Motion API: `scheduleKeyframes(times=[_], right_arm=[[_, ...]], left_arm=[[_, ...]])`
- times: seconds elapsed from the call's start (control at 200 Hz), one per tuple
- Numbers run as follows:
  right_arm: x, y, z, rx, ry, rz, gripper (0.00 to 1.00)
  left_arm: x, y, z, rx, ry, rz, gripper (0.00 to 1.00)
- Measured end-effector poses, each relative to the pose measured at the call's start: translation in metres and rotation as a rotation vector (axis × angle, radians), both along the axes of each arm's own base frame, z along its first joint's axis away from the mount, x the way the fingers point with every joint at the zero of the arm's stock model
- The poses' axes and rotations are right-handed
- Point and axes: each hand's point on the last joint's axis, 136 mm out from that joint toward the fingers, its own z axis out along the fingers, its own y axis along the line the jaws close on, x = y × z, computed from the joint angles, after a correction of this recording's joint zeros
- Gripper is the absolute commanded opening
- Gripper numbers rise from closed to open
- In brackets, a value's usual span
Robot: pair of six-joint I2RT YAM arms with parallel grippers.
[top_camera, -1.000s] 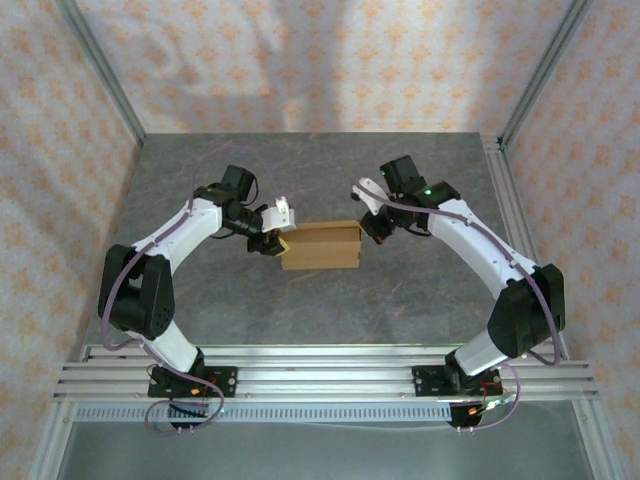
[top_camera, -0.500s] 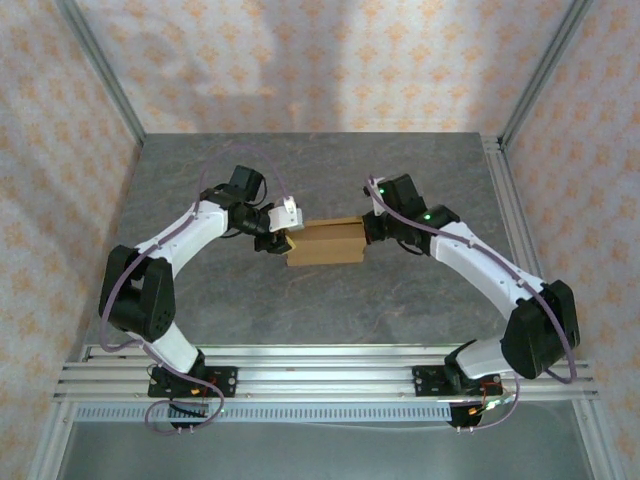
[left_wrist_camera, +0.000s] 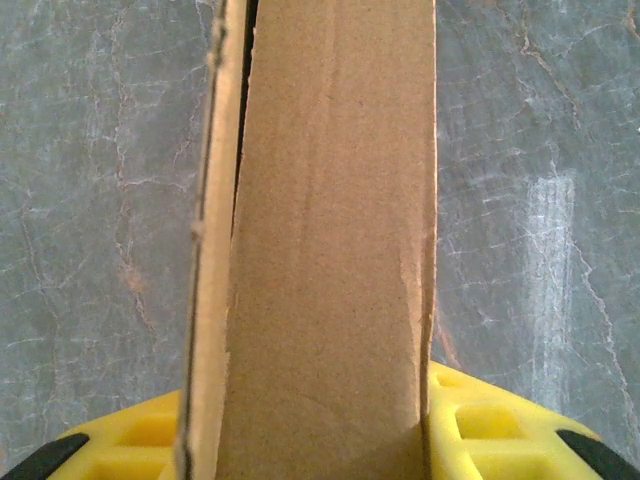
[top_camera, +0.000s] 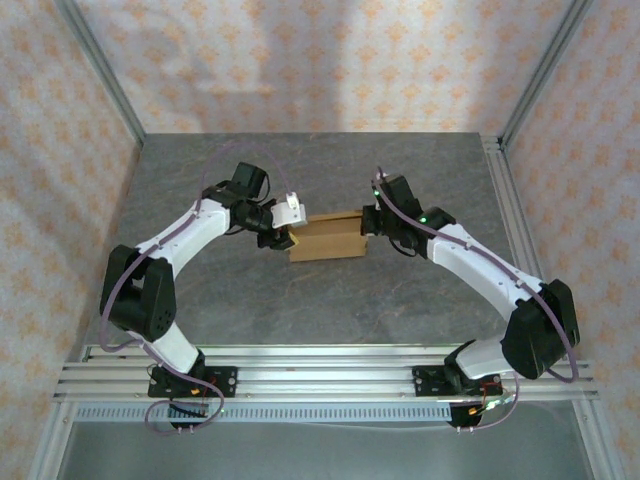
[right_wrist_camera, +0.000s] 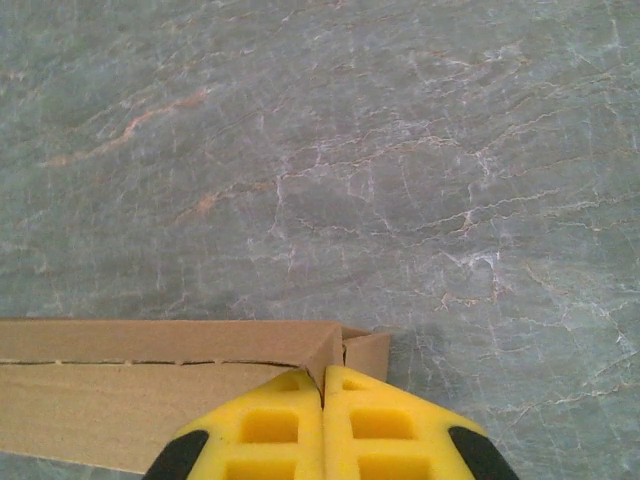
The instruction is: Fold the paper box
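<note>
Contact continues at the right end of the paper box (top_camera: 325,238), where our right hand (right_wrist_camera: 323,400), fingers together, remains, while our left hand (top_camera: 283,238) clamps the left end on the tabletop (top_camera: 330,300), so we judge the end-flap fold underway.

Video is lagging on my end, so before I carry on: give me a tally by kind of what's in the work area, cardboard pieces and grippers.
Paper box: 1 (brown cardboard)
Grippers: 2 (left gripper, right gripper)
Total: 3
</note>
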Motion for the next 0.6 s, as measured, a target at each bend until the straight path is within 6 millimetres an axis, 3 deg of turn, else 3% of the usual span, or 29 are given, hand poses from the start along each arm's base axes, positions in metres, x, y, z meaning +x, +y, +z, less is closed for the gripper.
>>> scheduleKeyframes(times=[0.601], right_arm=[[0.0095,0.0014,-0.0087,0.009,0.049,-0.058,0.00]], left_arm=[[0.0096,0.0000,-0.0084,0.032,0.017,0.018,0.37]])
